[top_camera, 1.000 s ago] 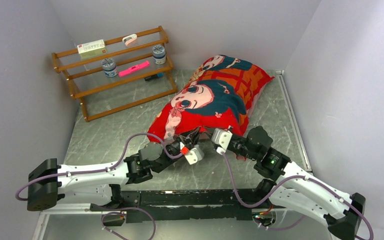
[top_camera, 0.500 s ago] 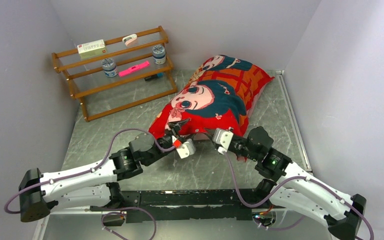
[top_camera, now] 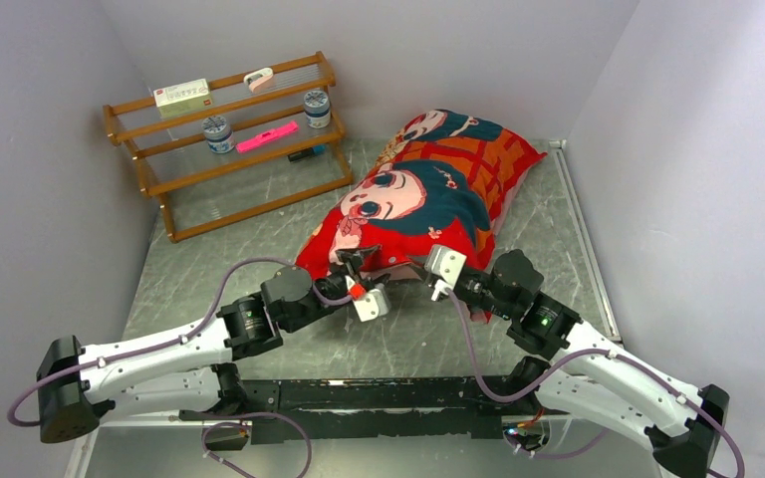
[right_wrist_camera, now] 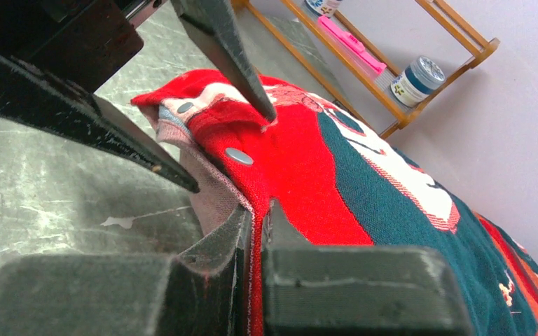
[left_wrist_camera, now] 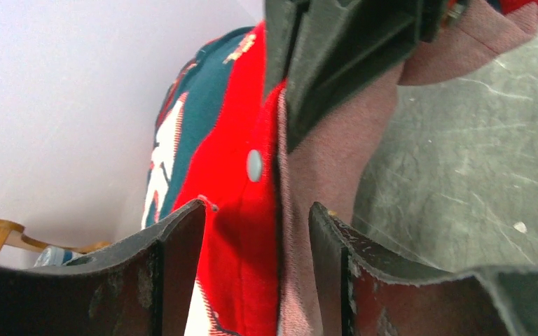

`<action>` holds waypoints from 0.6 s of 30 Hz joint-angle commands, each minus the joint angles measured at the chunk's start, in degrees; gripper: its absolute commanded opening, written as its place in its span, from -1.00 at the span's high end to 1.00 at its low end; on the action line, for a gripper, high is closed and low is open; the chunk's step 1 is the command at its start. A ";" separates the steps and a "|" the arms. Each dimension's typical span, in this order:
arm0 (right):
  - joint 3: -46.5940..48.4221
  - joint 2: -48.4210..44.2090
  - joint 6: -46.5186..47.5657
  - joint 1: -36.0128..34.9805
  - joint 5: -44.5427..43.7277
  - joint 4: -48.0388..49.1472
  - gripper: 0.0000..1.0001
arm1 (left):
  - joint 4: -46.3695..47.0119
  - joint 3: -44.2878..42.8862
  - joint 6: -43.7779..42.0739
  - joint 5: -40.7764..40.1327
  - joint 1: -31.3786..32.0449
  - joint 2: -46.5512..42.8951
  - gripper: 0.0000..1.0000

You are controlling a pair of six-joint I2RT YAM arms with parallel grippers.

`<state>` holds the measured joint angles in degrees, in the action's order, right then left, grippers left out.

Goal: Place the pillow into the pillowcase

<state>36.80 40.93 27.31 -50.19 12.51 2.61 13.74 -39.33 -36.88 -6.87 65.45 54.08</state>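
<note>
The red pillowcase (top_camera: 428,194) with teal-haired girl faces lies plump and slanted across the table, its open end towards the arms. The pillow is hidden. My right gripper (top_camera: 418,263) is shut on the case's near hem, the red edge pinched between its fingers (right_wrist_camera: 259,206). My left gripper (top_camera: 351,261) is open, one finger on each side of the same hem (left_wrist_camera: 256,206), red face on one side and paler pink reverse (left_wrist_camera: 322,175) on the other. A snap button (left_wrist_camera: 254,164) sits just beyond its tips. The left gripper's fingers (right_wrist_camera: 231,56) show spread in the right wrist view.
A wooden rack (top_camera: 229,139) stands at the back left with two jars, a pink item and a white box. Walls close in on the left, back and right. Grey marble table (top_camera: 209,269) shows between rack and pillowcase.
My left gripper has opened and shifted left and forward along the hem. The right gripper has kept its grip and barely moved.
</note>
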 commanded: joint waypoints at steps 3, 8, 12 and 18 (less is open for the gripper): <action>1.58 -3.16 0.00 -0.18 1.02 11.01 1.00 | -3.44 -2.95 0.60 7.81 0.04 0.32 -0.20; -0.59 -4.07 0.52 -0.18 1.96 15.54 1.00 | -6.20 -5.92 1.24 8.47 0.03 3.26 -0.18; -1.88 -4.24 0.27 -0.21 3.08 18.66 1.00 | -1.84 -5.05 1.21 7.90 0.03 4.23 -0.17; -3.85 -5.21 0.24 -0.21 3.29 21.85 1.00 | -0.63 -6.10 1.10 9.18 0.03 6.34 -0.01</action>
<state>31.81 38.28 27.83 -50.11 12.97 10.09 9.85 -43.16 -36.40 -0.16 65.43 59.92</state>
